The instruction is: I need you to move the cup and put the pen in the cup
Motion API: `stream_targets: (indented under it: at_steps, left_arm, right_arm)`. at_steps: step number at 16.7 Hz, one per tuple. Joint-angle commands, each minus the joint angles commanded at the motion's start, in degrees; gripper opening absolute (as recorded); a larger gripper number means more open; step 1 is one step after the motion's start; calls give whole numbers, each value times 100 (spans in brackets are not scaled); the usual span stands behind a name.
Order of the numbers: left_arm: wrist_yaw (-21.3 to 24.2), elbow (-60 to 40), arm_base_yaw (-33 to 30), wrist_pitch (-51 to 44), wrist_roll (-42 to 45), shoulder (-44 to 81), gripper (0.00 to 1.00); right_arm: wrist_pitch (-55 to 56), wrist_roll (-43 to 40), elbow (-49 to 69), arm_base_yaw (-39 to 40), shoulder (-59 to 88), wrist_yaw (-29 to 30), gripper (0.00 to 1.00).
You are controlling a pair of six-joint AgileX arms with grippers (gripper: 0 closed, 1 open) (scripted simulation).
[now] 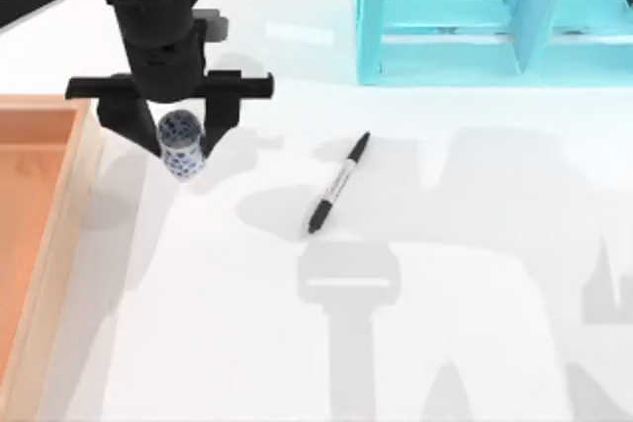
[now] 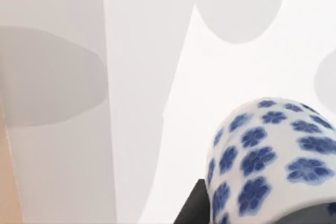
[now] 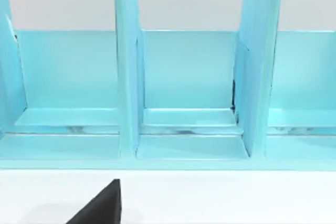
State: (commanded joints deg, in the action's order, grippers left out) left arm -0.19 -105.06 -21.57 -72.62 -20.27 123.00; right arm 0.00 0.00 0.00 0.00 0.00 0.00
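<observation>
Top view: cup [image 1: 182,143] sits between the left gripper [image 1: 180,140] fingers, which are closed onto its sides; whether it rests on the bench [image 1: 396,343] or hangs just above, cannot tell. Pen [image 1: 337,185] lies flat to the cup's right, well apart, long axis diagonal, cap end pointing away from the cup toward the teal rack [image 1: 475,17]. Wooden tray [image 1: 40,205] lies just left of the cup. Left arm is nearer the pen, judging by reach. Right gripper's finger state: cannot tell.

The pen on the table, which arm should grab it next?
Probably the right. The left tool is busy at the cup near the table's left side, beside the wooden tray. The pen lies free toward the middle, apart from the cup. The right wrist view faces the blue shelf.
</observation>
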Motion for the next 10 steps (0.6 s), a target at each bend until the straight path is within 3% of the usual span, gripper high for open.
stream_targets:
  at_steps: [5, 10]
  left_arm:
    - [2, 579, -21, 761, 11, 103, 0]
    - [-1, 673, -26, 854, 9, 142, 0]
  right_arm:
    - [0, 0, 0, 0, 0, 0, 100]
    - [0, 0, 0, 0, 0, 0, 100]
